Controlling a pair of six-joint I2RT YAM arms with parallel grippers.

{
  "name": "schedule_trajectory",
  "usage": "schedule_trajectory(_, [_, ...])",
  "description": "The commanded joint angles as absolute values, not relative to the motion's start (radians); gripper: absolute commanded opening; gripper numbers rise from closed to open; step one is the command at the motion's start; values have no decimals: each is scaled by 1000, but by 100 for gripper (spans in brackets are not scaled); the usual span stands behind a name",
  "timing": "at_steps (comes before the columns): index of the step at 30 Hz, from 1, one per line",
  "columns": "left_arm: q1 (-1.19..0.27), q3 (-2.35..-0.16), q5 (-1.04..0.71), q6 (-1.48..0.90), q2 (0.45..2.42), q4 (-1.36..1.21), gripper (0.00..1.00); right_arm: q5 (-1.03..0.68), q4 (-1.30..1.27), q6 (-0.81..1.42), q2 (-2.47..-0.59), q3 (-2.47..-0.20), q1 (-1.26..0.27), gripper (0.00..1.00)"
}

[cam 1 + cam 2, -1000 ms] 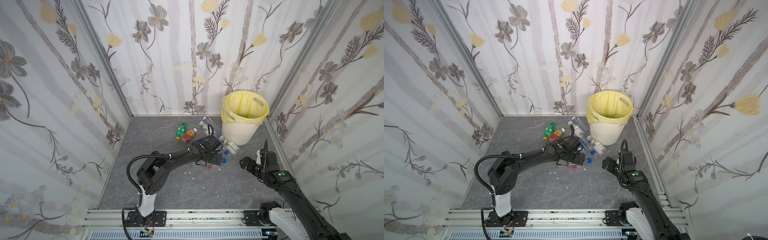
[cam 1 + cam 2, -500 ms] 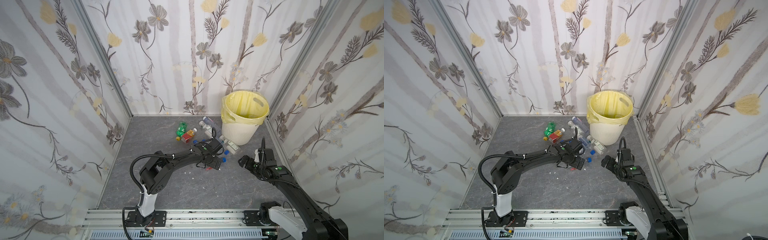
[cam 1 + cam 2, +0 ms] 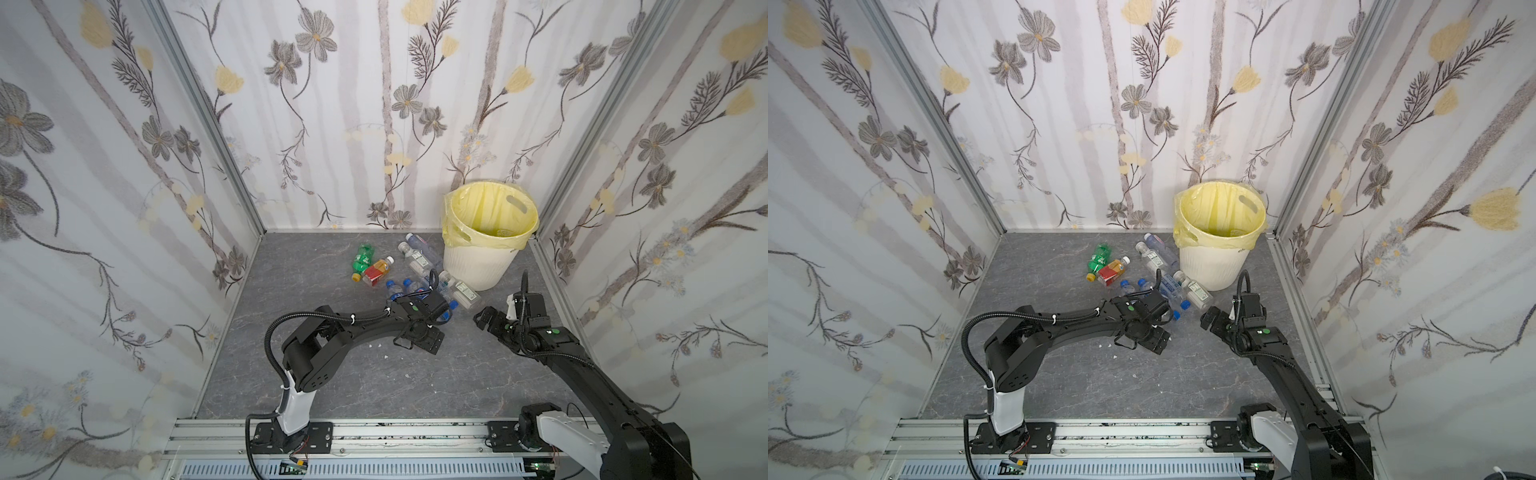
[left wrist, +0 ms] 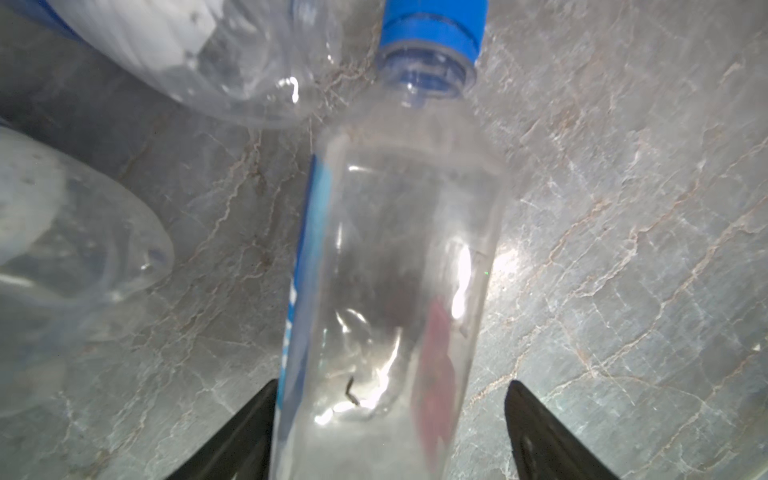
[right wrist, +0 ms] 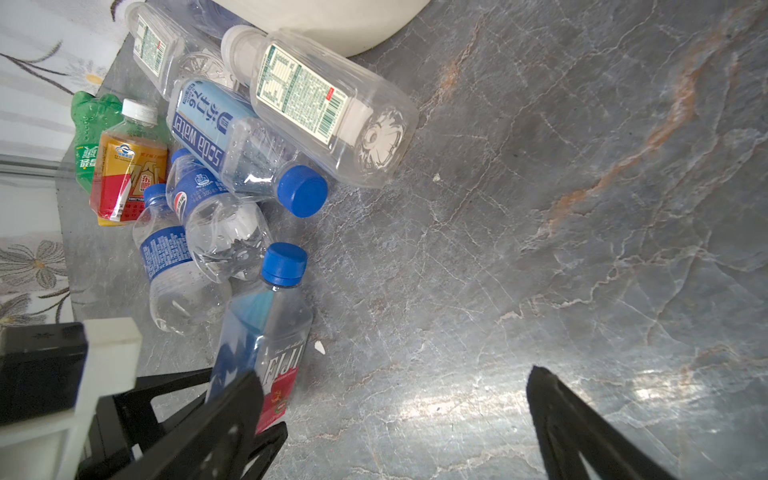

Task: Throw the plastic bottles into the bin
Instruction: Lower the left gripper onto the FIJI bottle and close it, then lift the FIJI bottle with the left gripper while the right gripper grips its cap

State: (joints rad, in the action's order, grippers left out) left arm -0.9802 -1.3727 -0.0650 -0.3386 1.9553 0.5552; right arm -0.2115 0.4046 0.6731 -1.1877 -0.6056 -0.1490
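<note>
Narrowed from full spread a second ago to a half-closed straddle: left tool (image 4: 392, 382), one finger against the label side of the clear Fiji bottle (image 4: 399, 257), a sliver of counter (image 4: 623, 249) showing between the bottle and the opposite finger. Not clamped yet, then; probably mid-squeeze, so pickup under way and nothing lifted. Right tool (image 5: 395, 372) unchanged in spread, wide and empty, parked near the pile.

Biggest first: bin (image 3: 478, 266) upright in the far right corner, yellow liner folded over the rim, inside hard to make out from above. Next, plastic bottles (image 3: 1152, 262) heaped on the counter just in front of the bin and to its left, all lying down, the nearest just beside its wall. Fiji bottle at the near edge of that heap, lying flat, long axis in line with the left tool's reach, base end between the fingers, neck pointing away toward the heap. Smallest: blue cap (image 5: 284, 259), right up against a crumpled clear neighbour. Straddled across the short axis near the base, so likely to droop neck-down on lifting.
</note>
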Motion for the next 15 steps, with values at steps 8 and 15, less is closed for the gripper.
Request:
schedule_trajectory(8, [-988,-1344,-70,-358,1966,564,60,-245,349,686,-1186,-581,-147,100])
schedule_trajectory(15, [-989,-1375,-103,-380,1932,559,52,-275,340,711,-1175,-578,-147,100])
